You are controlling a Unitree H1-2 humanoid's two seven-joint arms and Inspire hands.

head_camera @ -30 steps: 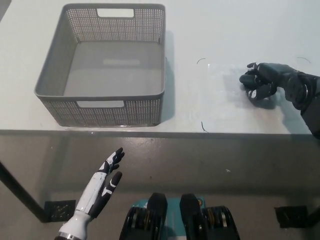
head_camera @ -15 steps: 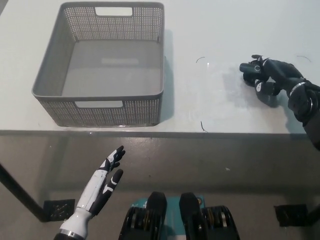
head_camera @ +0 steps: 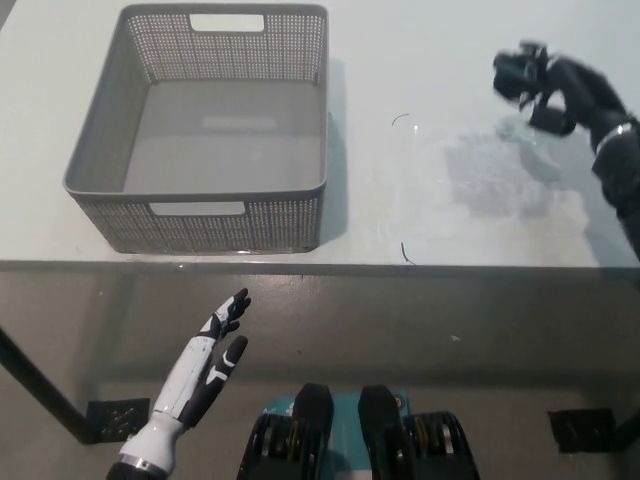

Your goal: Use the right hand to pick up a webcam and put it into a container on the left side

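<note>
Webcam (head_camera: 517, 72) above white table (head_camera: 470, 190)

One grey basket (head_camera: 100, 180) at 10 o'clock, one white table (head_camera: 420, 210). One dark object, probably the webcam (head_camera: 515, 72), at 2 o'clock.

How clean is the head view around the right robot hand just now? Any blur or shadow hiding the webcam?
Head view: the right robot hand is smeared by motion blur, so the dark webcam at its fingertips has soft edges; a faint mottled shadow lies on the white table below it; the grey basket and left robot hand are sharp.
</note>
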